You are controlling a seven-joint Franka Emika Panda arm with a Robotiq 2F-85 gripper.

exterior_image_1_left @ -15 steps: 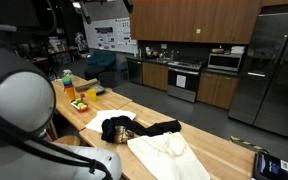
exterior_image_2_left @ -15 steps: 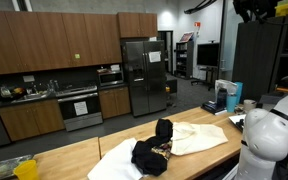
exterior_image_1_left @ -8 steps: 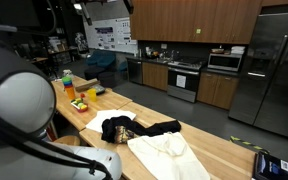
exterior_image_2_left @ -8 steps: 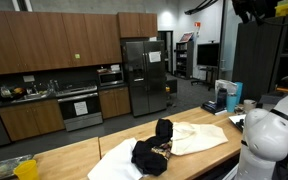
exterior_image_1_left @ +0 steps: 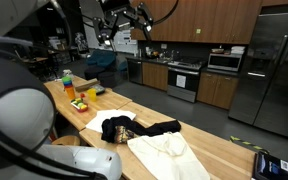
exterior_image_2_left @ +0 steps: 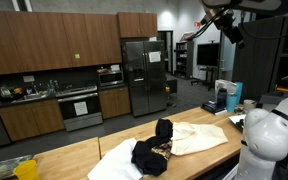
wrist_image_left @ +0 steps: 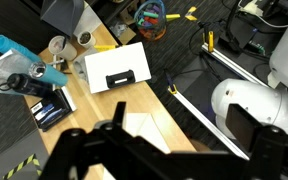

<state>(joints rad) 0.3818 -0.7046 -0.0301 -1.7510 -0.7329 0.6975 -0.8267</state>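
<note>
Holds gripper high above worktop w/ jaws wide, empty. Not yet touching black garment or white cloth; no grasp made.

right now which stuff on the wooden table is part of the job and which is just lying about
job, likely: crumpled black garment; cream cloth beside it; open end effector, high overhead
lying about: blue bottle; white pad with black strip; white cup

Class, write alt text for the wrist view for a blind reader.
Seen from high above, the open hand hangs empty over a wooden table where a white flat item and a blue bottle lie; dark floor lies beyond.
</note>
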